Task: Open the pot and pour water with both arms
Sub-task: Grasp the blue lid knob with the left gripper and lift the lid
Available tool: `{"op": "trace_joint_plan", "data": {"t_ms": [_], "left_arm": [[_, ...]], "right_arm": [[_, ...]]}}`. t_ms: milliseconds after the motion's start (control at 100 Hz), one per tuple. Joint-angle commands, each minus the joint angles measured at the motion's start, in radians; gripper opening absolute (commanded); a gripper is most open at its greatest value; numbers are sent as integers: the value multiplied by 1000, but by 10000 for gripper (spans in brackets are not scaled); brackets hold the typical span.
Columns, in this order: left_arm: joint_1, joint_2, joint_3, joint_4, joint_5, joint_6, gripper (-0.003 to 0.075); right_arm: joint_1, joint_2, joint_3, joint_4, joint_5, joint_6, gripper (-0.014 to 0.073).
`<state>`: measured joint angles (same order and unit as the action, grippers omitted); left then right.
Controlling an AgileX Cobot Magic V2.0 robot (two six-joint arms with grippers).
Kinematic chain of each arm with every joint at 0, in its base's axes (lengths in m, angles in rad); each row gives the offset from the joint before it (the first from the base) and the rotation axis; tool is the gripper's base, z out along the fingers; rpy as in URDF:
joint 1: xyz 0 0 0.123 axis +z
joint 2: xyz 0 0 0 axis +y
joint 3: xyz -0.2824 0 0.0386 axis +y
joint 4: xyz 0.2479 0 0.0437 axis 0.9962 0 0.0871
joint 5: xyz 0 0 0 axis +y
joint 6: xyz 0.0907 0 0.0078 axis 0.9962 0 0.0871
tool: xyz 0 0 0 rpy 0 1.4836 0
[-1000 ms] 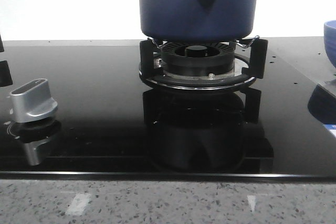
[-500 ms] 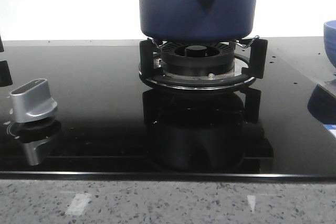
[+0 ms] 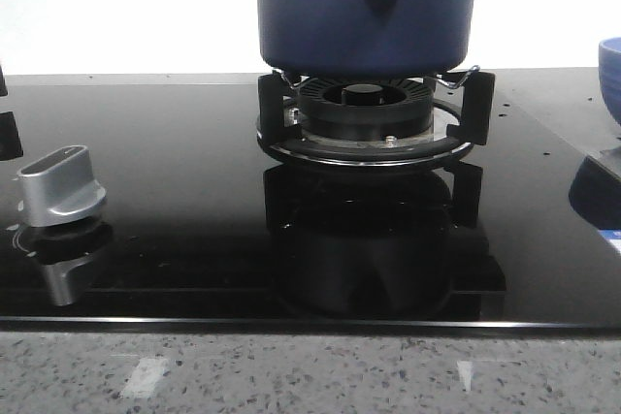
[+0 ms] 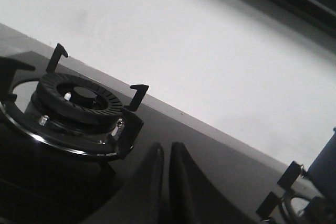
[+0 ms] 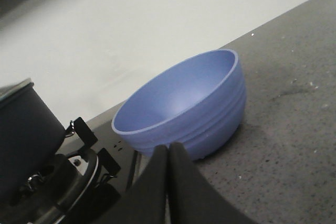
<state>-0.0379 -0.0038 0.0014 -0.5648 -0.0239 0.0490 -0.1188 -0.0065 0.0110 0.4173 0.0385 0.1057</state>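
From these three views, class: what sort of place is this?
Probably a kitchen counter: a glossy black gas hob with a burner, the pot on its supports, a silver control knob, and a speckled stone worktop.

One dark blue pot (image 3: 367, 9) sits on the stove, and one lighter blue bowl (image 5: 185, 109) rests off on the stone counter. Two burners show: one (image 3: 366, 115) under the pot, one bare (image 4: 74, 109) further along the black glass. One silver knob (image 3: 60, 185), and two grippers, left (image 4: 166, 153) and right (image 5: 169, 153).
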Motion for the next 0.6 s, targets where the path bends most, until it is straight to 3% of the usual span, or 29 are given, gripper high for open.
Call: {"op": "trace_joint_plan", "data": {"t_ms": [0,70,170,380,470,590], "left_arm": [[-6,-26,25,-154,-77,-7,-20],[-6,-26,14,-245,-77,-7,-20],[-6,-26,-25,-263,-42,-7,-20],[-6,63,-234,-68,242,7,-20],[-6,151,-352,-66,342,113,-20],[-6,289,-506,-139,452,290,-20]], "right_arm": [[2,-24,22,70,-74,-5,-53],[2,-24,4,74,-39,-5,-53],[2,-22,-49,63,46,-24,-53],[2,96,-236,31,286,-132,-53],[15,192,-341,26,363,-266,-53],[54,323,-467,18,379,-346,-53]]}}
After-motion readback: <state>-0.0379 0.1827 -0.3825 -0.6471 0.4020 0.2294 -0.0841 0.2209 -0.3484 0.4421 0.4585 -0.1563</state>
